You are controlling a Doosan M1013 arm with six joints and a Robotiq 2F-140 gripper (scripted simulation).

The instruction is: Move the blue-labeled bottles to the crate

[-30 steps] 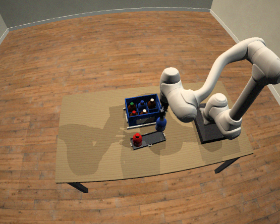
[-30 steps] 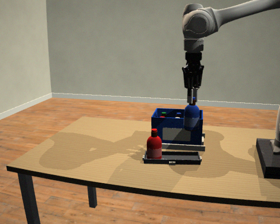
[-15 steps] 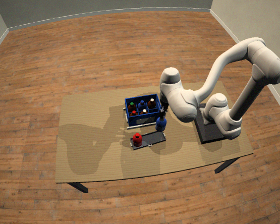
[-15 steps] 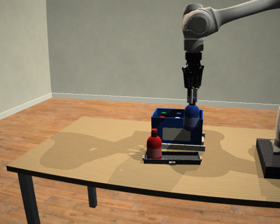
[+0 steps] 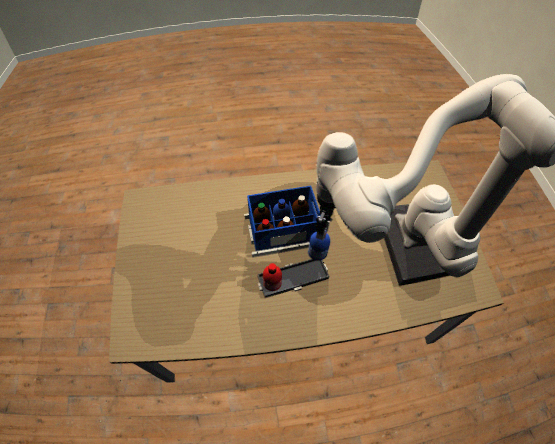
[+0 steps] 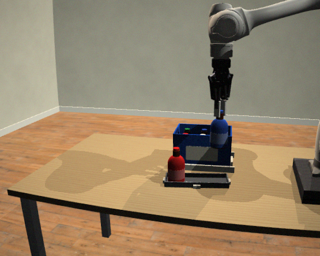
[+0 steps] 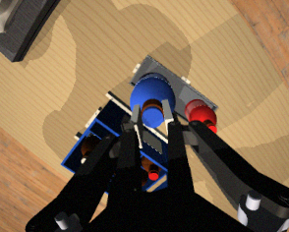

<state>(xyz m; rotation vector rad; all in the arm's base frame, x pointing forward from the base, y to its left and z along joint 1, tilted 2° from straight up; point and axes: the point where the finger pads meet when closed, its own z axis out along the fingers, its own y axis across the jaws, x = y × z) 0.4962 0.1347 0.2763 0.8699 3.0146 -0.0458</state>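
My gripper [image 5: 322, 226] [image 6: 220, 113] [image 7: 152, 111] is shut on the neck of a blue-labeled bottle [image 5: 319, 246] [image 6: 218, 130] [image 7: 148, 92]. The bottle hangs upright in the air, clear of the tray [image 5: 311, 281] [image 6: 208, 184] [image 7: 147, 65] and beside the crate's front right corner in the top view. The blue crate [image 5: 262, 242] [image 6: 179, 145] stands level; several bottles with green, blue, white and red caps stand in it. Its front right cell looks empty, though its floor is hidden. A red bottle [image 5: 272, 278] [image 6: 176, 167] [image 7: 198, 111] stands upright at the tray's left end.
Pale rails [image 5: 280, 250] [image 6: 209, 168] lie along the crate's base, and small pale blocks [image 5: 297, 288] [image 6: 196, 186] sit against the tray. The crate's walls and dividers stand up around its cells. The arm's dark base [image 5: 421, 270] [image 6: 315, 194] is to the right.
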